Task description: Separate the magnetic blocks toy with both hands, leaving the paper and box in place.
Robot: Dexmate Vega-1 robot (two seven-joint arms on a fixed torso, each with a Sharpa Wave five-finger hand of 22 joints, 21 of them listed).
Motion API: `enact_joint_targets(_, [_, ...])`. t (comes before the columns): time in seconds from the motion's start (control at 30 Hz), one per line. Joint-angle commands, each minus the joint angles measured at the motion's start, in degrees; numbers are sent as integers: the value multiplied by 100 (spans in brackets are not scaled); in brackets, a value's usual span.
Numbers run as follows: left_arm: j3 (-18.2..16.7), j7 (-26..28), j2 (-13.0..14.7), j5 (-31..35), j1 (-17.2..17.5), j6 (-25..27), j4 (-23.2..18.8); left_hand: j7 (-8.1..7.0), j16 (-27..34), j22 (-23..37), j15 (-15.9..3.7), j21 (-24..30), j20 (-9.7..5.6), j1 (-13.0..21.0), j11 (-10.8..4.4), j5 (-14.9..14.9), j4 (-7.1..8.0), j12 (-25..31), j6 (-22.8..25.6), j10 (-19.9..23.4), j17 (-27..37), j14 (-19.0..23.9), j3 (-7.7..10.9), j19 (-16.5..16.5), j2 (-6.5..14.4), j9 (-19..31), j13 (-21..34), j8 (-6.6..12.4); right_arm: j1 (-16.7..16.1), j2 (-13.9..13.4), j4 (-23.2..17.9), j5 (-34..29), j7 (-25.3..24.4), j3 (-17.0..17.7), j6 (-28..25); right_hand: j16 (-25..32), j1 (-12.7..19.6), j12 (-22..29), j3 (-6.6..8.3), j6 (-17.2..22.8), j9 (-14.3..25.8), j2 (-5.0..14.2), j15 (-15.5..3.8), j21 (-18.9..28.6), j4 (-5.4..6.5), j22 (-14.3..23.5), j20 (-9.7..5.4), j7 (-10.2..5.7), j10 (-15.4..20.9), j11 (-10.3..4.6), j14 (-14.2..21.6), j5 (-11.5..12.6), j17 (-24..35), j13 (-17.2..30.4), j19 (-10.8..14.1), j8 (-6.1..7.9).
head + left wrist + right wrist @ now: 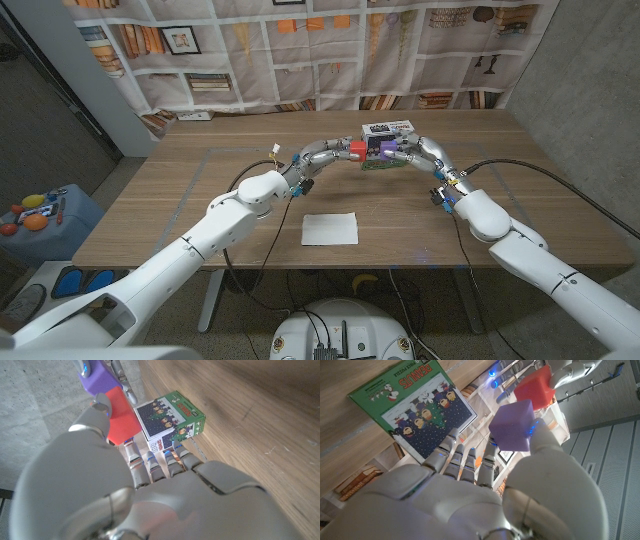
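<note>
In the head view, both arms reach from the bottom corners toward the upper centre of the frame, where the two hands meet above the far part of the light wooden table [200, 190]. The left hand [322, 155] grips the red magnetic cube block [356, 150] between thumb and fingers [150, 462]; in the left wrist view the red block [121, 416] sits against the thumb tip, above the curled fingers. The right hand [412, 150] grips the purple magnetic cube block [385, 146]; in the right wrist view the purple block [512, 426] is pinched at the thumb tip, with the fingers [465, 462] curled alongside. The two blocks sit side by side at the meeting point of the hands, red toward the picture left and purple toward the picture right. In the right wrist view the red block [535, 387] stands just beyond the purple one, corner to corner; whether they are touching or slightly apart cannot be told. The green rectangular cardboard puzzle box with cartoon artwork [385, 135] lies on the table directly behind and beneath the hands; it appears in the left wrist view [170, 419] and the right wrist view [415, 407] resting on the wood. The white rectangular sheet of paper [330, 229] lies flat at the centre of the frame, nearer the robot, well apart from the hands and the box.
</note>
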Motion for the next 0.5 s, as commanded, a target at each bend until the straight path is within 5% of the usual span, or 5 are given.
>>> enact_joint_targets(0.03, [-150,122,556,261,-1,435,-515,66,22,10,28,-16,34,-53,2,55,14,19,1555,-1,22,13,-23,-2,139,136,19,186,-228,-312,-298,-180,-115,216,-270,-8,174,-11,-47,431,5,163,-28,-17,2,11,17,-466,7,23,-19,36,28,11,-11,203])
enact_joint_targets(0.5, [-10,-18,1116,1055,-265,948,-894,49,20,10,40,-46,53,-61,-14,55,18,19,1544,-8,22,5,-53,-83,142,138,19,180,-439,-692,-789,-747,-310,373,-872,4,189,-13,-89,430,-23,182,-46,-44,14,11,26,-488,41,26,-10,36,54,13,-75,233])
